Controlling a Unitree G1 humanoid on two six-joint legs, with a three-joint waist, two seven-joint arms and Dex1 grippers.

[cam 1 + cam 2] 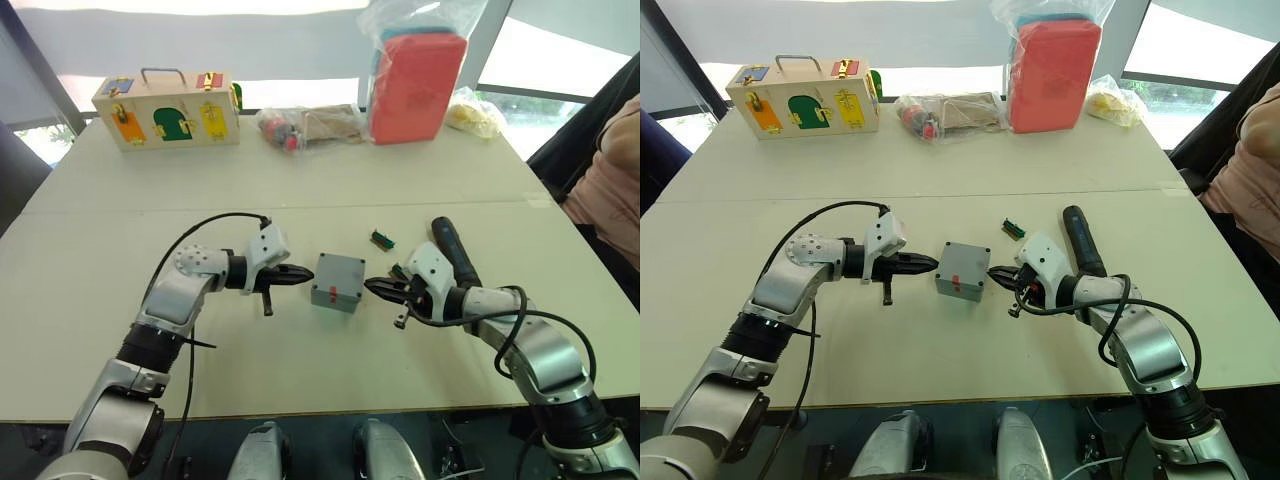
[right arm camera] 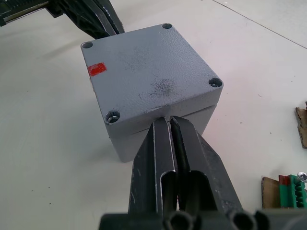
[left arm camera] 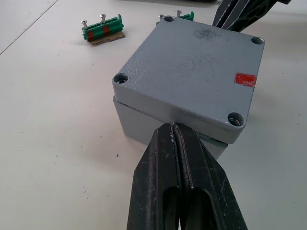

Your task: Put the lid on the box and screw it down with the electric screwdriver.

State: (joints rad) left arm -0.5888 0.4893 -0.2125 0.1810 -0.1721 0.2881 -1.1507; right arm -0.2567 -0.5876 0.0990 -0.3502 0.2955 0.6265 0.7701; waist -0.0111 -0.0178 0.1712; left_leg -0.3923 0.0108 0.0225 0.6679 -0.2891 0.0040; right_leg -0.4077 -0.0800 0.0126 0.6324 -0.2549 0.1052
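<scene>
Lid (image 3: 192, 72) sat on the box (image 1: 337, 283), mid-counter (image 1: 300, 180). Left hand (image 1: 296, 277) and right hand (image 1: 375, 287) flanked the box, fingers pressed together, holding nothing. Electric screwdriver (image 1: 455, 252) lay beyond the right hand. Box judged rigid, light, slide-prone; brace its side walls.

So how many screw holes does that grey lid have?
4, one at each corner of the lid. The right wrist view shows no screw in any.

Grey lid (image 3: 192, 72), red patch.
</scene>
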